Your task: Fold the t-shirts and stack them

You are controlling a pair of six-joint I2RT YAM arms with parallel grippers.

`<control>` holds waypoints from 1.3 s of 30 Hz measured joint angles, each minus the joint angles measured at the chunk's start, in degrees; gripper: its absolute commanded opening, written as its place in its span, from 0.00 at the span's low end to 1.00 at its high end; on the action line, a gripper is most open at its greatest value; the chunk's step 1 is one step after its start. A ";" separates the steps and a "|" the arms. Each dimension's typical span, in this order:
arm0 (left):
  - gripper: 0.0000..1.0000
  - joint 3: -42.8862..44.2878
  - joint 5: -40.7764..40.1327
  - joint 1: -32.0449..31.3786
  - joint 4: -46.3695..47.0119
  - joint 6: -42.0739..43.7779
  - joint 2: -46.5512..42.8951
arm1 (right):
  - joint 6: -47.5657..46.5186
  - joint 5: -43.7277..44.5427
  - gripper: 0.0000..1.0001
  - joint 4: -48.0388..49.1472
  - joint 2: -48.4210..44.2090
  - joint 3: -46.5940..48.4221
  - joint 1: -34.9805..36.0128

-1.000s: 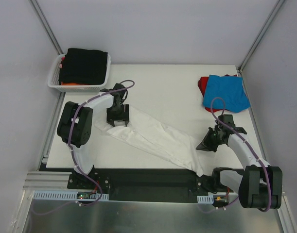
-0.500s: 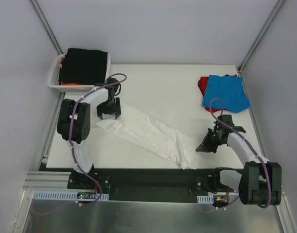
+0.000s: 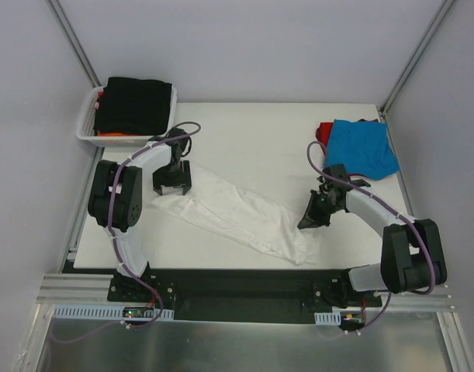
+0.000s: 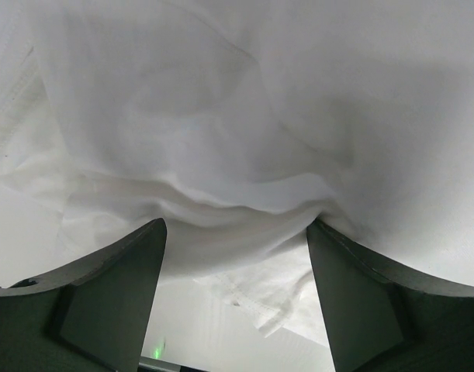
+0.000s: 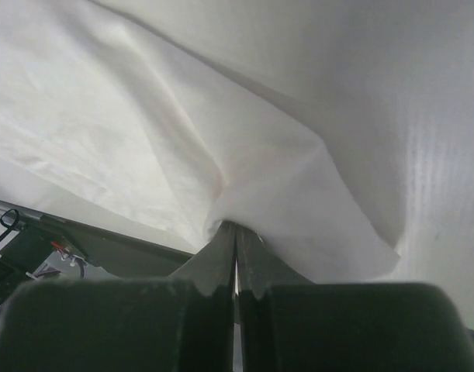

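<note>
Top external: white t-shirt lies stretched diagonally across the middle of the table, between left gripper and right gripper; blue t-shirt sits upper right.
Left wrist: fingers stand wide apart, the shirt bulging between them.
Right wrist: jaws pinched tight on a fold of the shirt.

My overhead camera looks down from high behind the table, seeing all of it from afar. Both wrist cameras hover close over the white t-shirt, one at either end; all three views share that shirt.
</note>
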 measured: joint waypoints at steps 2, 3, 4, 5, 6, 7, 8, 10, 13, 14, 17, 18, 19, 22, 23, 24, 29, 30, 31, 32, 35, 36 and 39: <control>0.73 -0.02 0.02 0.00 -0.13 0.00 -0.02 | 0.61 -0.07 0.01 0.61 0.31 1.42 1.49; 0.73 -0.02 0.07 0.00 -0.13 0.02 -0.02 | 0.83 -0.07 0.01 0.96 0.55 1.73 2.01; 0.73 -0.02 0.13 -0.02 -0.15 0.00 -0.02 | 0.92 -0.07 0.01 1.27 0.96 1.77 2.34; 0.73 -0.02 0.20 0.00 -0.17 -0.02 -0.02 | 0.98 -0.02 0.01 1.31 1.57 1.77 2.43; 0.73 -0.02 0.22 -0.02 -0.20 -0.02 -0.02 | 1.01 0.11 0.01 1.29 2.38 1.77 2.43; 0.73 -0.02 0.24 -0.02 -0.22 -0.04 -0.02 | 1.01 0.22 0.01 1.27 3.08 1.77 2.38; 0.73 0.07 0.26 -0.02 -0.35 -0.07 -0.02 | 0.98 0.46 0.01 1.14 3.85 1.77 2.23; 0.73 0.35 0.26 -0.07 -0.66 -0.07 -0.02 | 0.83 1.03 0.01 0.44 4.68 1.77 1.55; 0.73 0.87 0.26 -0.09 -1.11 -0.09 -0.02 | 0.79 3.15 0.01 -2.16 4.76 2.64 -0.57; 0.73 1.03 0.26 -0.22 -1.29 -0.11 -0.02 | 0.74 4.07 0.01 -3.26 4.76 3.28 -0.96; 0.74 1.44 0.24 -0.39 -1.95 -0.13 -0.02 | 0.79 8.79 0.01 -8.09 4.57 7.06 -1.81; 0.74 1.55 0.24 -0.39 -2.03 -0.13 -0.02 | 0.79 10.34 0.01 -9.53 4.26 8.17 -1.97; 0.74 1.66 0.24 -0.42 -2.12 -0.15 -0.02 | 0.83 11.76 0.01 -10.88 3.76 9.09 -2.08; 0.74 2.19 0.24 -0.42 -2.62 -0.22 -0.02 | 0.85 14.91 0.01 -14.08 1.75 10.25 -3.17; 0.74 2.38 0.24 -0.42 -2.75 -0.22 0.00 | 0.83 15.52 0.01 -14.99 0.98 10.27 -3.78; 0.73 2.60 0.26 -0.42 -2.86 -0.24 0.00 | 0.66 15.52 0.01 -15.61 0.46 10.27 -4.33; 0.74 3.89 0.26 -0.72 -3.41 -0.33 0.24 | -0.83 10.60 0.01 -14.40 -0.07 10.32 -4.37; 0.74 4.17 0.26 -0.92 -3.45 -0.33 0.37 | -1.16 9.27 0.01 -14.03 -0.07 10.45 -3.96; 0.74 4.31 0.31 -1.11 -3.43 -0.35 0.46 | -1.40 8.02 0.01 -13.68 -0.07 10.67 -3.45; 0.74 4.37 0.33 -1.20 -3.48 -0.35 0.52 | -1.64 6.49 0.01 -12.90 -0.07 10.93 -2.86; 0.74 4.39 0.35 -1.64 -3.65 -0.35 0.52 | -2.05 3.93 0.01 -10.21 0.15 11.30 -1.51; 0.74 4.39 0.35 -1.88 -3.67 -0.35 0.52 | -2.25 3.58 0.01 -9.07 0.44 11.30 -0.94; 0.74 4.37 0.35 -1.90 -3.67 -0.35 0.63 | -2.80 5.68 0.01 -6.45 1.79 11.30 1.07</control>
